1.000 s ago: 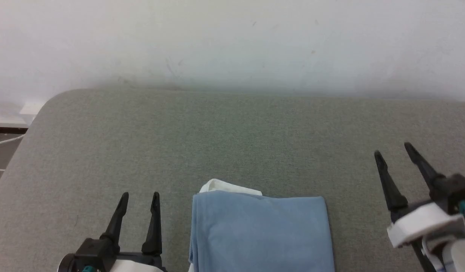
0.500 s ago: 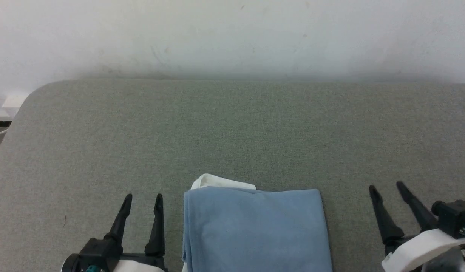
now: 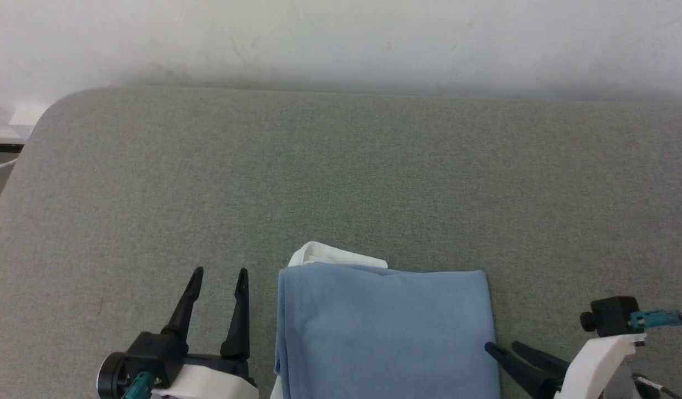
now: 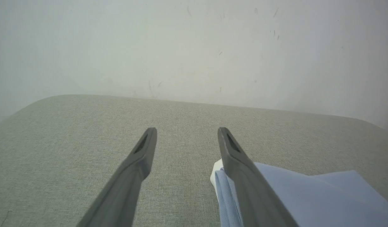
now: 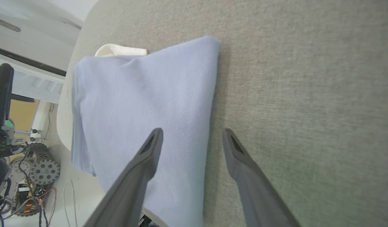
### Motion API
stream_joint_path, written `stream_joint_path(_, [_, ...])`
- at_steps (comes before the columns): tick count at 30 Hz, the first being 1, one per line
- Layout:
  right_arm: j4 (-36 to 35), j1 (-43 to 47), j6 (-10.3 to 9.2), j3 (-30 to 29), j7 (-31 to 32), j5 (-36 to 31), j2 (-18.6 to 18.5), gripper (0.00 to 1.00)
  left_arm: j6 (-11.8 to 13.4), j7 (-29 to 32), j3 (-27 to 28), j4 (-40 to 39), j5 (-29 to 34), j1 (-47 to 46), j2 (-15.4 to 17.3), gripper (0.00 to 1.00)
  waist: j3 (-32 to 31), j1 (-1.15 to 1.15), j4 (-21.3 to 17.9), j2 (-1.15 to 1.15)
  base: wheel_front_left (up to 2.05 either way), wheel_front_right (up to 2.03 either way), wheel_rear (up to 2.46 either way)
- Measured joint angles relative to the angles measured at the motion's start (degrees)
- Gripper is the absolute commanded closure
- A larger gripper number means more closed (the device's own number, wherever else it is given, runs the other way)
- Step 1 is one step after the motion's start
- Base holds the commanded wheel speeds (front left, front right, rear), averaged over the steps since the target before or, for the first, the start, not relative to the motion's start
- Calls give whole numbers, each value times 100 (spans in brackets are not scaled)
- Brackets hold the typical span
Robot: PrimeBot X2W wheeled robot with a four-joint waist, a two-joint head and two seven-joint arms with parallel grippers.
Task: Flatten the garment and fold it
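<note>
the folding looks all but done: the garment (image 3: 382,332) lies as a neat blue rectangle at the near edge of the grey table (image 3: 374,166), its white collar (image 3: 329,256) peeking out at the far left corner. the left gripper (image 3: 220,271) hovers just beside its left edge, fingers parted, empty. the right gripper (image 3: 501,346) — also parted, holding nothing — straddles the right edge. any last fold likely calls for pinching every layer there without dragging the stack.
</note>
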Motion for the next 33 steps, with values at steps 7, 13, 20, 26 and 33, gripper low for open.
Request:
stream_joint_path(7, [643,-409,0,104,593,199,176,0,-36,0,-35,47,54,-105,1,0,161,0,197,0,0,0,0])
stream_joint_path(13, [1088,-776,9,304,905,189,294,0,-43,0,-65,62,60,-191,1,0,253,-1,351,0,0,0,0])
stream_joint_path(20, [1315,-1053,9,727,823,71,345,100,-44,0,-87,93,58,-202,1,0,259,-1,428,0,0,0,0])
stream_joint_path(26, [1401,-1189,9,1109,341,-249,148,100,-44,0,-176,160,42,-202,0,0,154,-1,319,0,0,0,0])
stream_joint_path(33, [1085,-1819,10,1726,166,-1552,-783,100,-42,1,-427,169,-81,-208,1,0,40,-1,-125,0,0,0,0])
